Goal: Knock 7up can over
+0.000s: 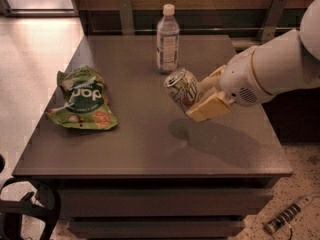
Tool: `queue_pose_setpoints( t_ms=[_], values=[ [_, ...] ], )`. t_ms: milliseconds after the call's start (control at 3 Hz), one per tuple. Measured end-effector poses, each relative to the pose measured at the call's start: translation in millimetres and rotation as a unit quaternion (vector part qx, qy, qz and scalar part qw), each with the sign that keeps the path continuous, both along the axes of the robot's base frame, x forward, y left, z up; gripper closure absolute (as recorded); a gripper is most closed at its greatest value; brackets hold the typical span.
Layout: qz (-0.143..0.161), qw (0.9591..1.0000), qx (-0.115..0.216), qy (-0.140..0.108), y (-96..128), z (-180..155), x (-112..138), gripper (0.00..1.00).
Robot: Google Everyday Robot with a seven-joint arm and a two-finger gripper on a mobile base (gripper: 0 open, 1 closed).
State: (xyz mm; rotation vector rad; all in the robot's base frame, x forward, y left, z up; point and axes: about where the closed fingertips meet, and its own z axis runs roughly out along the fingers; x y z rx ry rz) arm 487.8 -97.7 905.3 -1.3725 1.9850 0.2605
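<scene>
The 7up can (181, 89) is silvery-white with green and red marks and a pull-tab top. It is tilted to the left and lifted above the grey table (140, 144), with its shadow on the tabletop below. My gripper (202, 95) reaches in from the right and is shut on the can, one tan finger (209, 107) in front of it and the other behind. The white arm (272, 66) extends to the right edge of the view.
A clear plastic bottle with a white cap (167, 40) stands upright at the back of the table, just behind the can. A green snack bag (82, 100) lies at the left. The table's front edge drops to the floor.
</scene>
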Motion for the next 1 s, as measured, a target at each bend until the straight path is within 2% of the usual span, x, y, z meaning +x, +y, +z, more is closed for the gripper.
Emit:
queue_pose_setpoints(
  t_ms=[333, 667, 1000],
  values=[
    [-0.028, 0.9968, -0.070, 0.027, -7.1, -6.7, -4.9, 1.00],
    [-0.054, 0.9873, -0.142, 0.047, -18.4, -17.9, -9.3, 1.00],
    [-0.078, 0.9710, -0.216, 0.066, -28.9, -36.1, -12.7, 1.00]
  ],
)
